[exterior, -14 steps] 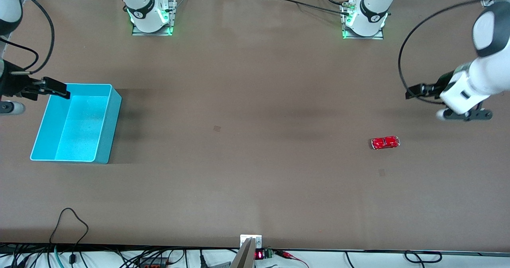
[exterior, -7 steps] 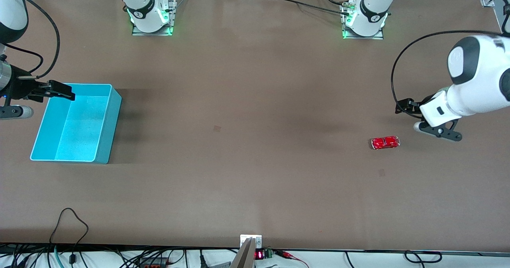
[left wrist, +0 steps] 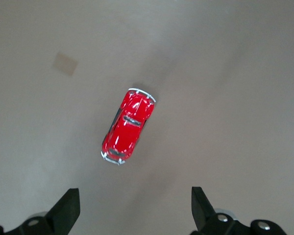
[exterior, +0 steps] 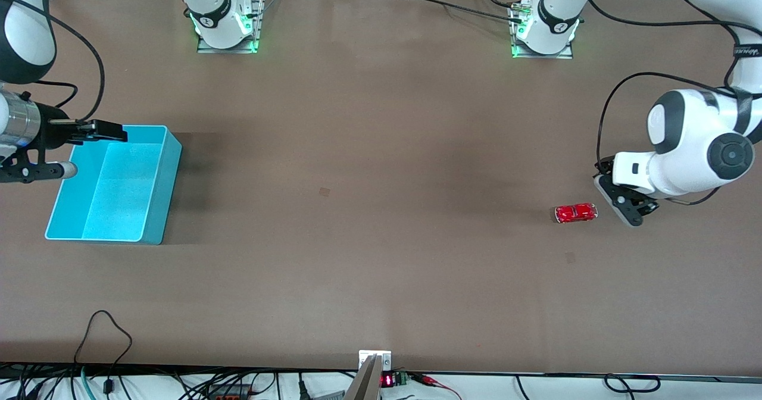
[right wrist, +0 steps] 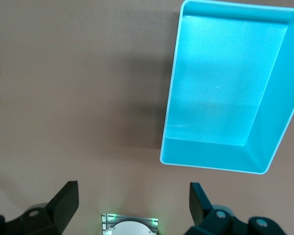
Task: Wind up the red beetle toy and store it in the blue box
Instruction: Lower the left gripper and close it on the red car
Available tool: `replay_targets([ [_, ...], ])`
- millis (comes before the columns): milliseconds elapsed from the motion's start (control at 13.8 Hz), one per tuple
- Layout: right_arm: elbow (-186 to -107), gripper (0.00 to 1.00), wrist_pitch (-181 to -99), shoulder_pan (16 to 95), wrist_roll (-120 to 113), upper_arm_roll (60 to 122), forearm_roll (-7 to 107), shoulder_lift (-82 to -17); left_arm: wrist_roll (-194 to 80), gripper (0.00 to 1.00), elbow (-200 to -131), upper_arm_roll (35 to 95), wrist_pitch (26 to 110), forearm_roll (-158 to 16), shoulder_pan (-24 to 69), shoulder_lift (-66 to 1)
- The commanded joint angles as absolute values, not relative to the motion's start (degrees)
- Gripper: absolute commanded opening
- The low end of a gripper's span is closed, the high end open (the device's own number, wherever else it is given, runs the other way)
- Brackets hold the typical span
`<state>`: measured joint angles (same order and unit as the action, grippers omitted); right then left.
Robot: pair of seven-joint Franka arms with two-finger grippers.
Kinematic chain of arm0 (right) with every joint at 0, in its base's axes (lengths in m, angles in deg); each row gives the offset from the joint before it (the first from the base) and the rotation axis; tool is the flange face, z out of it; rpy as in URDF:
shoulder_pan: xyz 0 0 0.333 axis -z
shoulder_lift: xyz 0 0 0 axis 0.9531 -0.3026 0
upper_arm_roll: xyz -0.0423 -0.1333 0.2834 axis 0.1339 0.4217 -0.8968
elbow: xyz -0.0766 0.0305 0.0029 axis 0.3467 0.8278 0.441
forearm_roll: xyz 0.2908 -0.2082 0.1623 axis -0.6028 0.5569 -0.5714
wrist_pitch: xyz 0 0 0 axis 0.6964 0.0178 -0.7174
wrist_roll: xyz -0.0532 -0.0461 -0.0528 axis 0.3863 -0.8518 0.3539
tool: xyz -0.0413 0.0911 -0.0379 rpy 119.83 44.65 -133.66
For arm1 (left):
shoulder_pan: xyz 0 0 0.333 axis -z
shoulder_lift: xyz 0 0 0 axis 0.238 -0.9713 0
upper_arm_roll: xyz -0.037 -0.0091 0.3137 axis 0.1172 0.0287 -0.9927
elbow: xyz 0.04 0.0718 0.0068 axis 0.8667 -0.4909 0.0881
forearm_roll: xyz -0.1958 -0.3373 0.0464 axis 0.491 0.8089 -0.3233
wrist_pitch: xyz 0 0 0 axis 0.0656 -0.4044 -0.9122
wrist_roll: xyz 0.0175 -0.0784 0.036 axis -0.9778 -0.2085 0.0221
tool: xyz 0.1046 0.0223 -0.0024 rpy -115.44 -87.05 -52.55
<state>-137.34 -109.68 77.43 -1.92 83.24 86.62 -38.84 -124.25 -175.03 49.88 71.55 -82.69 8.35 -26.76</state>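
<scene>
- We are sighting the red beetle toy sitting on its wheels on the brown table, toward the left arm's end, well apart from the blue box.
- We are taking the beetle toy as our landmark: the blue box is sitting at the right arm's end of the table, open side up, nothing showing inside it.
- The left gripper is hanging over the table just beside the beetle toy, on the side toward the left arm's end; in the front view the wrist is hiding most of it.
- In the left wrist view we are seeing its two dark fingers standing wide apart, nothing between them, the toy lying clear of both tips and touching neither.
- The right gripper is hovering over the box's rim, at the corner nearest the right arm's base, far from the beetle toy.
- Its fingers are likewise spread and holding nothing; the right wrist view is showing the box and bare table.
</scene>
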Motion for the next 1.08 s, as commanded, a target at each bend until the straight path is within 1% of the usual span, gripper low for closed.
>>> replay_targets([
  [0, -137.0, 1.0, -108.3, 77.5, -1.2, 83.0, 86.5, -38.6, -135.2, 1.0, -177.4, 50.1, 77.3, -83.9, 8.1, -28.0],
  [217, -137.0, 1.0, -108.6, 77.5, -1.5, 83.0, 86.6, -38.6, -142.4, 1.0, -181.4, 50.1, 85.4, -83.9, 7.7, -29.4],
  [722, -137.1, 1.0, -108.6, 78.1, -1.4, 83.0, 85.9, -39.5, -145.4, 1.0, -185.8, 50.1, 99.3, -86.1, 7.7, -33.2],
  [1011, -136.5, 1.0, -110.1, 78.4, -1.3, 83.4, 85.7, -41.4, -145.4, 1.0, -186.1, 50.1, 100.7, -88.2, 7.7, -34.6],
])
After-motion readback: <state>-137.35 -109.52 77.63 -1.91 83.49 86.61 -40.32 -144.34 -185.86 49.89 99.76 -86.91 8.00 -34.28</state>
